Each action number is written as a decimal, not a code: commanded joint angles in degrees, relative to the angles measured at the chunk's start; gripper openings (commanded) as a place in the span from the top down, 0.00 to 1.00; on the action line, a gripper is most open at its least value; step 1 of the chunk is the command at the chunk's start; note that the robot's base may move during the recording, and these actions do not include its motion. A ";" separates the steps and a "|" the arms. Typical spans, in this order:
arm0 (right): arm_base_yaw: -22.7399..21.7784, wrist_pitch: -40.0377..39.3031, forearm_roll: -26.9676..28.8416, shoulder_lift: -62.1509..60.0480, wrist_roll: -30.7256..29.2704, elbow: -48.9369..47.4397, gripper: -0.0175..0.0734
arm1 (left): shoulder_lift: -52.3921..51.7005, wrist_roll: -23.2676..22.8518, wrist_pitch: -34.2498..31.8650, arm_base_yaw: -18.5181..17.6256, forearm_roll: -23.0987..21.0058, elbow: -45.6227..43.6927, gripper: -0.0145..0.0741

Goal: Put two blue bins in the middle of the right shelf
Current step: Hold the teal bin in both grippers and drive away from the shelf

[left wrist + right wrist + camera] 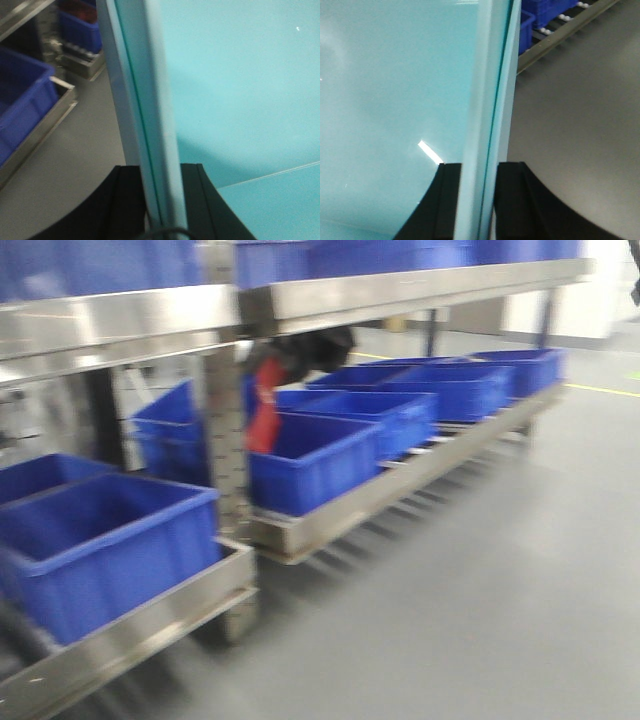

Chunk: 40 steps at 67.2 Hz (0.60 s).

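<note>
Two grippers are engaged on one load. The left gripper (162, 197) has its black jaws clenched on the upright rim of the held bin (145, 100), which shows pale turquoise in the wrist views. The rim runs vertically up the picture, and the inner wall spreads out to its right. The right gripper (479, 197) grasps the held bin's opposite rim (490, 75) in the same manner, one black finger (447, 200) on the inner face and the other on the outer face. The bin is carried between the arms above the grey floor (580, 125) and is not resting on any rack. The front view is motion-blurred. It shows a steel rack with an upright post (225, 440) and an upper deck (300, 305). A row of blue bins (310, 465) sits on the low tier, which slants away to the right, and the nearest blue bin (100, 540) lies at the lower left. A red and black object (265, 410) stands just behind the post; its identity cannot be determined. More blue bins on a roller track (560, 22) appear at the top right of the right wrist view, well apart from the load.
</note>
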 commanded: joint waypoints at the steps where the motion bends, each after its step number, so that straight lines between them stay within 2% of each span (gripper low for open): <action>1: 0.41 -5.56 2.98 -0.55 -0.09 -0.87 0.99 | -1.55 1.56 -3.59 -0.82 -8.65 -1.26 0.96; 40: 0.41 -5.56 2.98 -0.55 -0.09 -0.87 0.99 | -1.55 1.56 -6.17 -0.82 -7.83 -1.26 0.96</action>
